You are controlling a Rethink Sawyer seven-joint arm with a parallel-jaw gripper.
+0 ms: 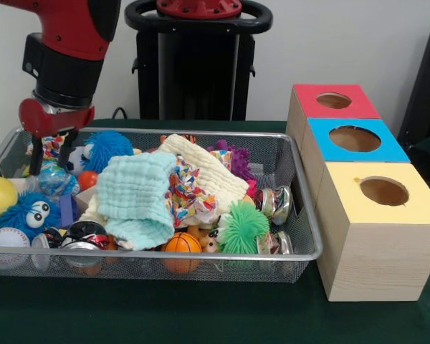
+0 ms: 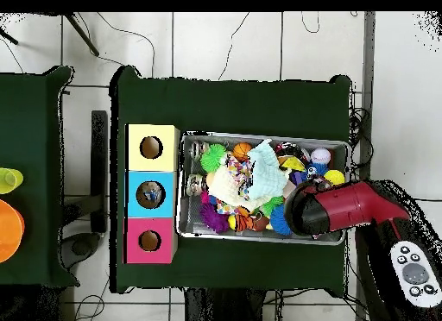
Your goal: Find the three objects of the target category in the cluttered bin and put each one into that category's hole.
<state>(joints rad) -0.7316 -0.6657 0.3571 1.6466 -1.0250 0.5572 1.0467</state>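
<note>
As the open claw [image 1: 51,152] descends into the bin [image 1: 301,252], adjacent clutter beneath it may snag, spoiling the grasp.

Red-black arm [image 1: 68,43] enters from upper left in front view, wrist pointing down at a slight tilt. Gripper [image 1: 51,152] hangs low, two dark fingers [image 1: 36,154] parted, jaws spread with visible gap between. In overhead view arm [image 2: 341,210] reaches in from lower right, gripper itself hidden beneath red wrist
</note>
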